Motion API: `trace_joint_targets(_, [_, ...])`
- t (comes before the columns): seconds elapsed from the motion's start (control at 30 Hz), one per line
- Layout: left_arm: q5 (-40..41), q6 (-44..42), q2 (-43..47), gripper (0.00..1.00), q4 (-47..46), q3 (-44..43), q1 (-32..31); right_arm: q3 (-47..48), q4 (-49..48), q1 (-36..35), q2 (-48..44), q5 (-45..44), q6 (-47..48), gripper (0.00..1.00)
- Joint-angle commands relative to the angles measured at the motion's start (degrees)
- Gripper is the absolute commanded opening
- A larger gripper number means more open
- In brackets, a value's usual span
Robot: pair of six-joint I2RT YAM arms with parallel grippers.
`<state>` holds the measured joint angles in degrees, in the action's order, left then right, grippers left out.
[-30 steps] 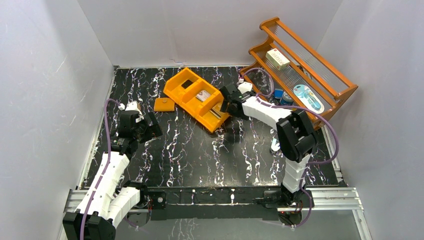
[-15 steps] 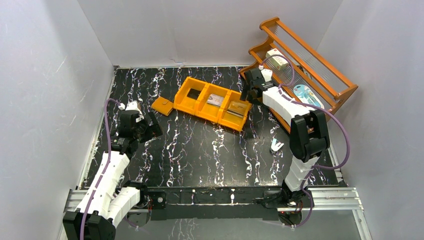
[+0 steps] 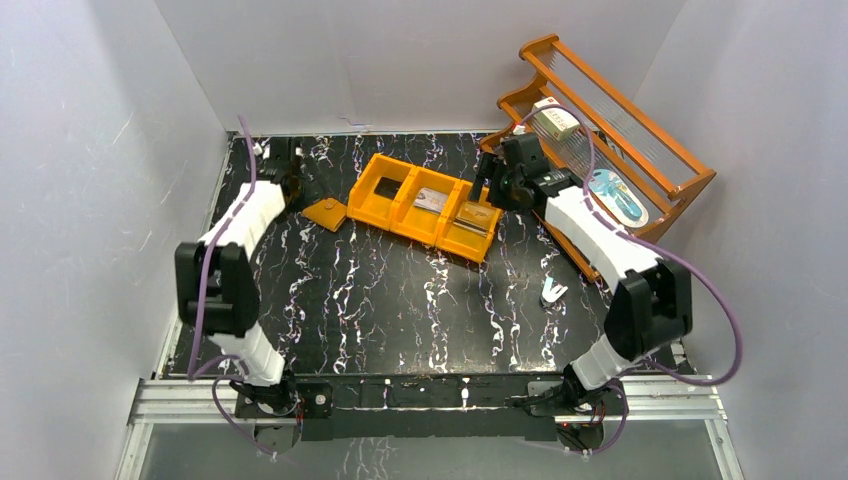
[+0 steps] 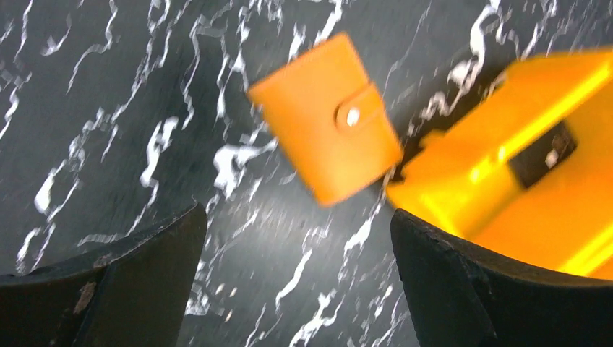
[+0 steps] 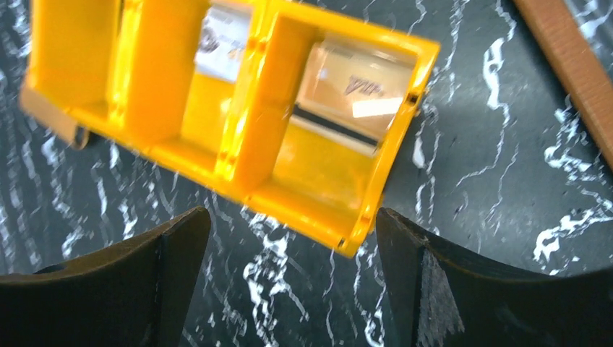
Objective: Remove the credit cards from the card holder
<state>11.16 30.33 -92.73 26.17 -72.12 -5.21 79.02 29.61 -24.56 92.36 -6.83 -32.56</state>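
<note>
Toward the far left corner of the tabletop point(image 3: 400, 300), the card holder point(image 3: 327, 211) is lying flat and closed with its strap tab snapped down, just beside the left end of an orange bin point(image 3: 402, 198). The left gripper point(image 4: 295, 217) is hovering above the holder with its jaws spread wide, grasping nothing. Credit cards are resting loose inside the bin: a black card point(image 4: 542, 153) in the left compartment, a pale card point(image 5: 224, 40) in the middle one and a gold card point(image 5: 354, 97) in the right one. The right gripper point(image 5: 293, 217) is hanging over the bin's right end, also spread wide and carrying nothing. A wooden rack point(image 3: 640, 130) is standing at the far right corner, bearing a white box point(image 3: 555, 117)
</note>
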Motion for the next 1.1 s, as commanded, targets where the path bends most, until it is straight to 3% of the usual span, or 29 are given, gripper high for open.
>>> trace_joint_targets(0.0, [1.0, 4.97, -10.43, 0.98, 4.67, -11.97, 1.47, -3.84, -2.0, -1.25, -7.61, 5.29, -1.39, 0.93])
trace_joint_targets(0.23, [1.26, 6.66, -25.84, 0.98, 11.47, -27.17, 1.94, -7.7, -0.36, -1.33, -13.46, 6.82, -3.21, 0.93])
trace_joint_targets(0.5, [3.92, 3.82, -36.08, 0.98, 18.71, -37.69, 1.94, -10.48, 0.03, -1.46, -14.84, 8.54, -4.13, 0.94])
trace_joint_targets(0.7, [4.29, -0.63, -35.21, 0.96, 18.84, -29.42, 1.88, -10.17, -0.09, -1.4, -13.69, 9.16, -4.42, 0.94])
trace_joint_targets(1.07, [-3.17, -2.22, -14.22, 0.86, 7.21, 1.95, -1.71, -6.12, 0.53, -2.3, -5.7, 9.13, -3.92, 0.92])
